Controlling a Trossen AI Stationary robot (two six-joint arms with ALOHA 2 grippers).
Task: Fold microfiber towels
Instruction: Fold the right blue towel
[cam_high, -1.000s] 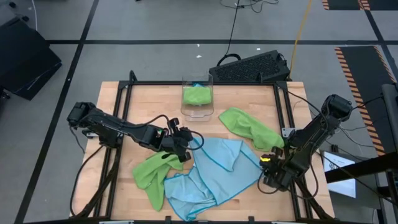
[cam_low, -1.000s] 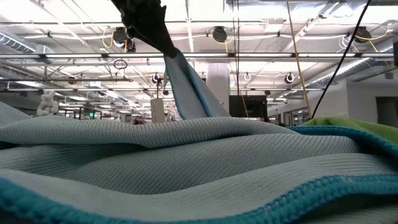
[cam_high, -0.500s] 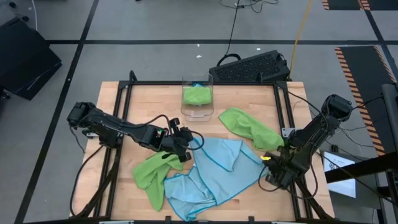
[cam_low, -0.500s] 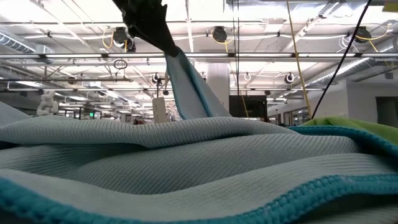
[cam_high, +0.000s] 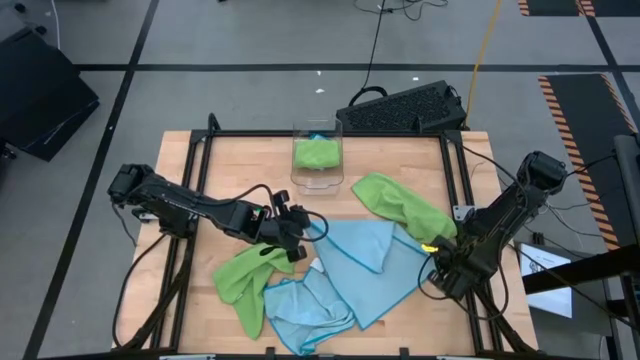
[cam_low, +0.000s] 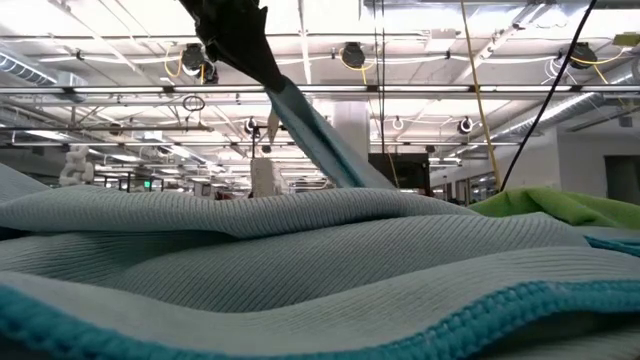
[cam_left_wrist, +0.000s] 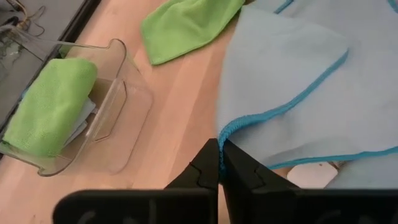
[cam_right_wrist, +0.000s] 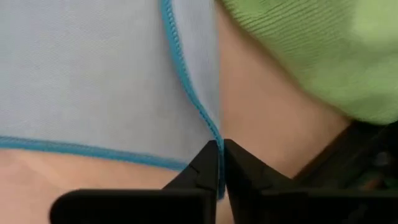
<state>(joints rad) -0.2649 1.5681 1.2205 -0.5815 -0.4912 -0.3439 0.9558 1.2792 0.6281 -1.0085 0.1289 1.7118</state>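
A light blue microfiber towel lies spread at the table's middle, between my two grippers. My left gripper is shut on its left corner, raised above the table. My right gripper is shut on its right corner, low near the right edge. A second light blue towel lies crumpled at the near edge. One lime green towel lies at the near left. Another green towel lies at the right. My left gripper pinches the towel's teal-hemmed corner between its two fingertips, slanting down from the table's left. That corner is lifted, and the cloth runs down from it in a slanted, fairly taut strip onto the table. My right gripper pinches the towel's hemmed right corner between its two fingers, from above, pointing down. The corner sits low over the wood; the cloth beyond it lies flat on the table.
A clear plastic bin with a folded green towel stands at the far middle. A black keyboard lies beyond the far edge. Black frame rails run along the table's sides. Bare wood shows at the far left.
The light blue towel's folded-over right part has spread out flat toward the table's right edge, where my right gripper has turned at the wrist and shifted slightly. The raised strip under my left gripper now slants more and looks tauter.
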